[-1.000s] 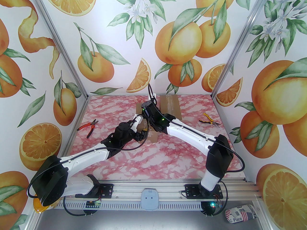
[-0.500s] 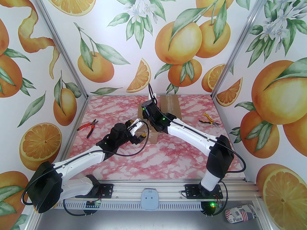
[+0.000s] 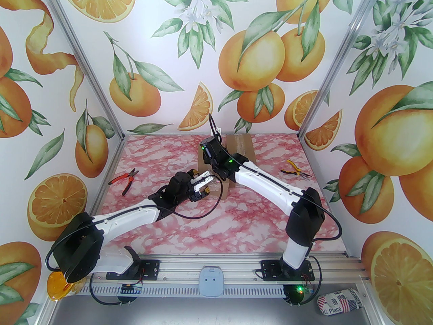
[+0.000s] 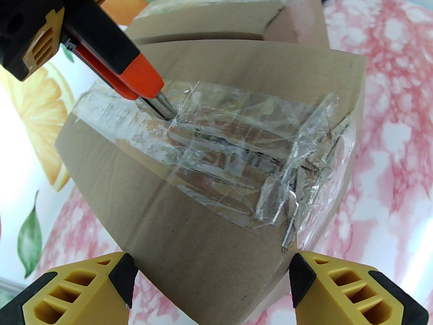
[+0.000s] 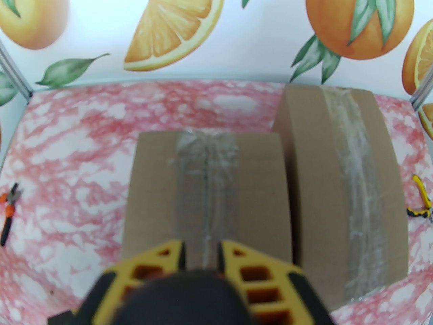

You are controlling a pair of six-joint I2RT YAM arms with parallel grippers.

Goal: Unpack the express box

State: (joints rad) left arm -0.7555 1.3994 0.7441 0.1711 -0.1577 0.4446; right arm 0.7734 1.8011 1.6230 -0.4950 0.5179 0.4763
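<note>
Swung in from the left since a second ago: left gripper [image 4: 211, 262], jaws wide, straddling the near end of the low brown cardboard box [image 4: 203, 222]; contact unclear. One pink marbled table [image 3: 216, 222], bare along the near edge. Two boxes mid-table, taller taped cardboard box [image 5: 311, 188] just right. One black-and-orange utility knife [image 4: 111, 56] clamped in right gripper [image 5: 202, 252], tip in clear tape [image 4: 236, 147]. Two tools near the side edges: orange-handled pliers [image 3: 124, 179], yellow-handled pliers [image 3: 294, 169].

We are holding our left arm [image 3: 128, 215] stretched forward and inward, the left gripper [image 4: 209, 266] gaping wide; our right arm [image 3: 270, 185] is angling inward, wrist tipped downward, the right gripper [image 5: 201, 249] clamping a cutter [image 4: 135, 76].
</note>
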